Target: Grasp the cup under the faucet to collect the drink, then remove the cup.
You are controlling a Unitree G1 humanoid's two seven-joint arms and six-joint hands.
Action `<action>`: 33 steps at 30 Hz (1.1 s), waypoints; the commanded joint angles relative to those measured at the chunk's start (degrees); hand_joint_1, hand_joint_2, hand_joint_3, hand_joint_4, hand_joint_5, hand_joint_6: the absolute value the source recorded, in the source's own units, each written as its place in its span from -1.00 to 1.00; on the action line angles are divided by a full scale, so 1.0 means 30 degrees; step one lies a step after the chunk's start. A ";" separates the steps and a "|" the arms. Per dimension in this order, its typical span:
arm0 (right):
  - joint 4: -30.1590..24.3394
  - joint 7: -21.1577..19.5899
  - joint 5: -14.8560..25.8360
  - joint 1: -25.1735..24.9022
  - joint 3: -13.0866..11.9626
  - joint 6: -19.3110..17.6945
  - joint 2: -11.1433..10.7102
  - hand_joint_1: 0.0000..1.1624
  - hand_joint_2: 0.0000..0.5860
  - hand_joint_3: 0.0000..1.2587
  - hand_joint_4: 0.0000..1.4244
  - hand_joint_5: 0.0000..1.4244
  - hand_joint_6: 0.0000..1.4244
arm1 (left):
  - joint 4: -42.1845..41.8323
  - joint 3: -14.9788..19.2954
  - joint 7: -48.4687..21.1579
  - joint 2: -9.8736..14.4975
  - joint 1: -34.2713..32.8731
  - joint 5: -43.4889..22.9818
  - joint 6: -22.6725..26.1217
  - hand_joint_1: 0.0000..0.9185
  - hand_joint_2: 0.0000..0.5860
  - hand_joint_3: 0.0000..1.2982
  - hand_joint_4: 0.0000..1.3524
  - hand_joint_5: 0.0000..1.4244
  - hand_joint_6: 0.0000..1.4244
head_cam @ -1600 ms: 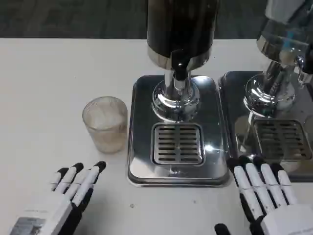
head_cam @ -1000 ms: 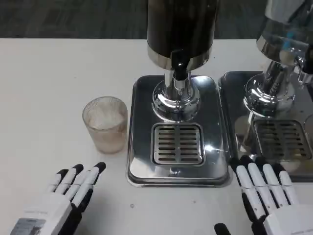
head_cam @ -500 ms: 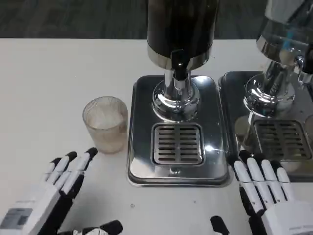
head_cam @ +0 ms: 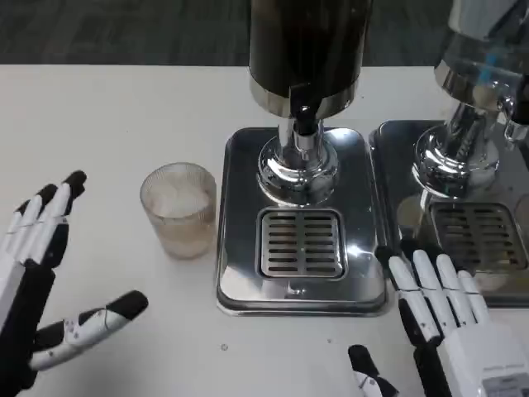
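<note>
A dark-bodied drink dispenser [head_cam: 307, 50] stands on a steel drip tray [head_cam: 302, 219], its faucet [head_cam: 303, 124] above the slotted grate [head_cam: 301, 243]. A ribbed clear glass cup [head_cam: 178, 209] stands on the white table [head_cam: 107, 124] just left of the tray, apparently empty. The left hand [head_cam: 37, 273] is opened wide beside the cup, thumb apart, holding nothing. The right hand [head_cam: 442, 327] hovers flat, fingers straight and slightly apart, fingertips at the tray's near right corner.
</note>
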 commanded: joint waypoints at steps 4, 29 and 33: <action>0.0602 0.0334 0.0116 -0.0805 0.0518 -0.0126 0.0218 -0.25 0.41 -0.85 -1.00 -1.00 -0.92 | 0.4565 -0.0274 -0.0812 0.0409 -0.4027 -0.0924 0.0013 -0.92 -0.90 -1.00 -1.00 -1.00 -1.00; 0.0716 -0.0097 -0.0046 -0.0883 0.1127 0.0155 0.1076 -0.25 0.43 -0.73 -0.94 -0.99 -0.87 | 1.6948 -0.5044 -0.0924 0.0354 -1.2662 -0.0154 -0.1948 -0.63 -0.91 -1.00 -1.00 -0.83 -0.85; 0.0800 -0.0098 -0.0060 -0.0990 0.1270 0.0115 0.1179 -0.25 0.43 -0.72 -0.94 -0.98 -0.87 | 1.7531 -0.5547 -0.1199 0.0232 -1.3155 -0.0251 -0.1737 -0.60 -0.90 -1.00 -1.00 -0.80 -0.82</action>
